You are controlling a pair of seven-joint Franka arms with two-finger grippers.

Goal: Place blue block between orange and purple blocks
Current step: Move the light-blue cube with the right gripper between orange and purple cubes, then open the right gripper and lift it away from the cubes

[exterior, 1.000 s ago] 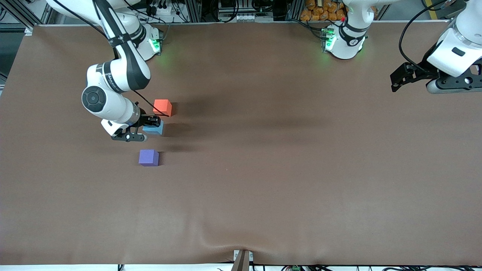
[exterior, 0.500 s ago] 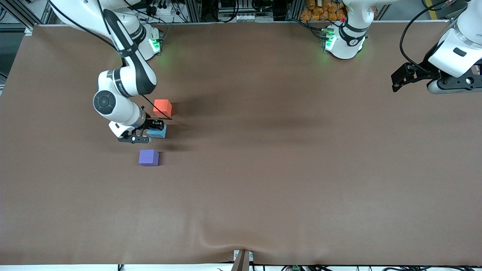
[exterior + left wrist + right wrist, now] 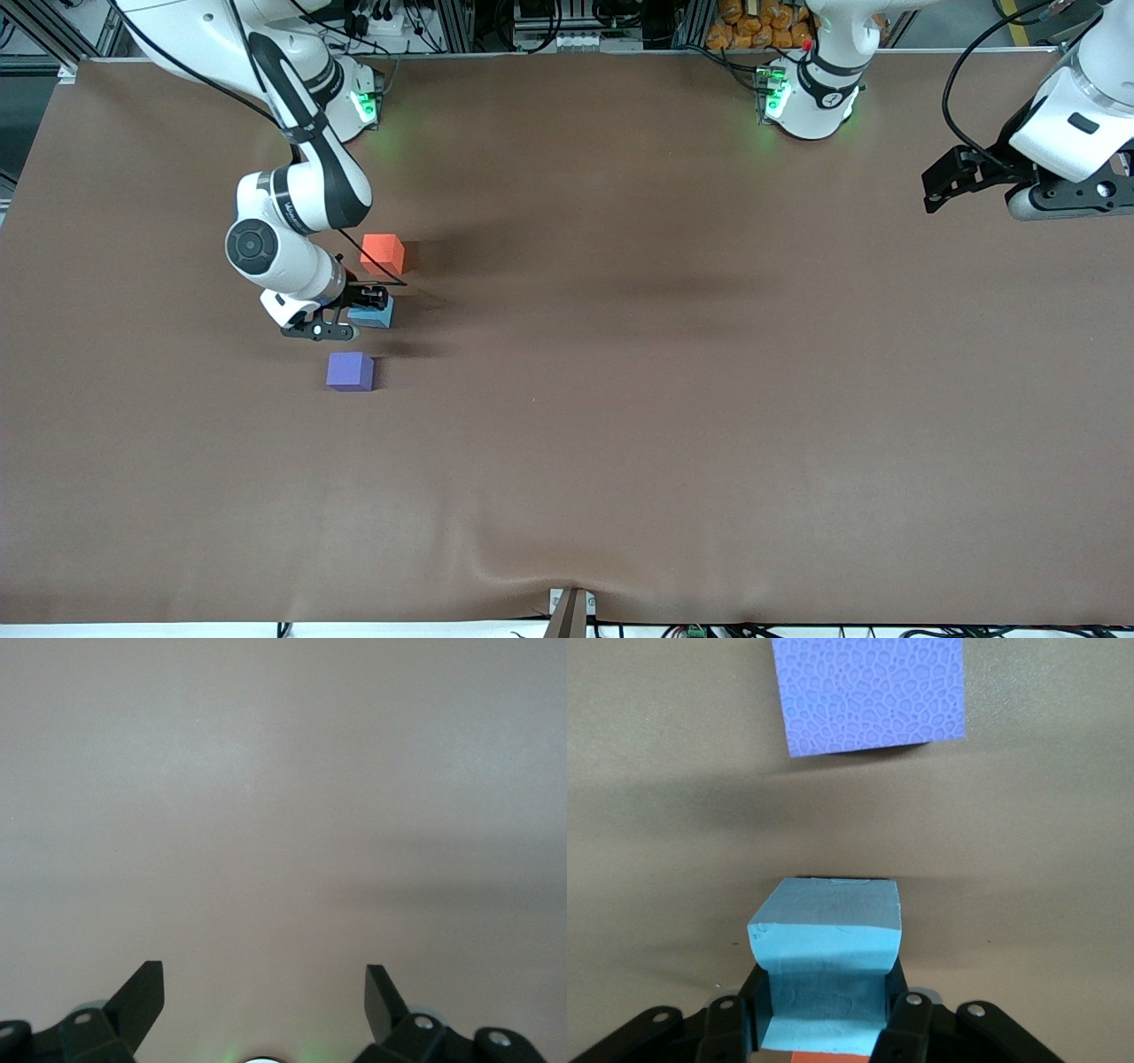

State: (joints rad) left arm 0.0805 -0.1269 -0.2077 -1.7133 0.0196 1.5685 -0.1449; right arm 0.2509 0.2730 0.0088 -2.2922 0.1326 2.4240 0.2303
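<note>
The light blue block (image 3: 376, 312) sits between the orange block (image 3: 383, 253) and the purple block (image 3: 350, 370), toward the right arm's end of the table. My right gripper (image 3: 365, 306) is shut on the blue block, low at the table. In the right wrist view the blue block (image 3: 826, 957) is squeezed between the fingers, the purple block (image 3: 866, 693) lies ahead of it, and a strip of orange (image 3: 833, 1058) shows at the edge. My left gripper (image 3: 941, 188) is open and empty, waiting over the left arm's end of the table; its fingertips (image 3: 142, 994) frame bare table.
The brown table mat (image 3: 620, 399) has a raised wrinkle at its edge nearest the front camera. The arm bases stand along the table's robot side, with cables and clutter past that edge.
My right gripper has carried the blue block a little toward the purple block and lower, and the right arm's elbow has shifted with it. The left arm has barely moved.
</note>
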